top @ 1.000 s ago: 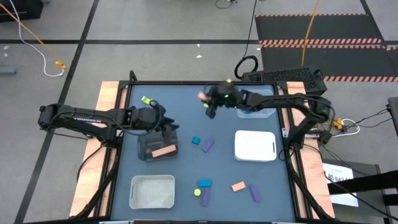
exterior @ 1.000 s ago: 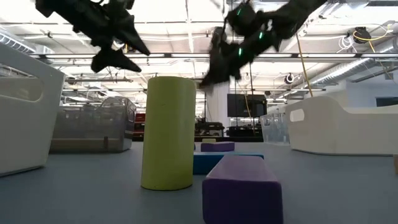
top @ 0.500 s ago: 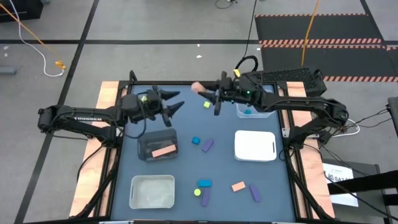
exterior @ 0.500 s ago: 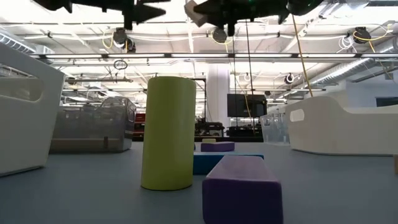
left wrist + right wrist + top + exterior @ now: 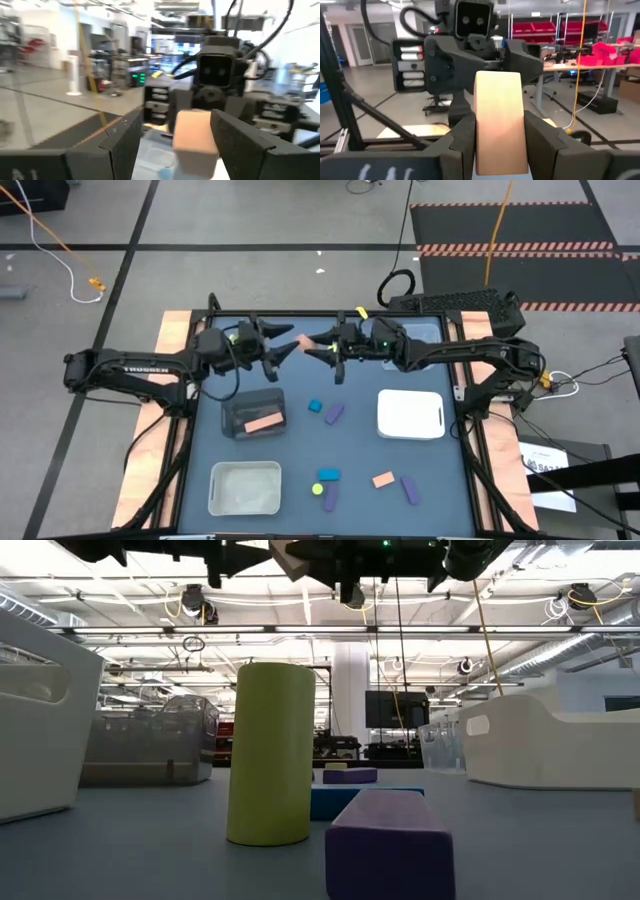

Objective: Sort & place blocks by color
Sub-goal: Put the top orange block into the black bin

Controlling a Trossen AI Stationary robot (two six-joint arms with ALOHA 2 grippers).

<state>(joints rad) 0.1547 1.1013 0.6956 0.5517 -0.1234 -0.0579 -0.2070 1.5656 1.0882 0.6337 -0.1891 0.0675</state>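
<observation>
Since the earlier frame the right gripper (image 5: 312,351), clenched on a salmon block (image 5: 500,120), has closed on the released left gripper (image 5: 290,346) mid-air at the table's far side, evidently for handover.

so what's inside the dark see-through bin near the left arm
The dark see-through bin holds one salmon-tan bar block, lying flat toward its right side. No other block shows in it from above, though its tinted walls may hide something along the edges.

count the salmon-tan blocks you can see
3. One salmon-tan block is held aloft in the right end effector, facing the open left end effector; one lies in the dark bin; one lies on the table near the front. Others may be hidden.
</observation>
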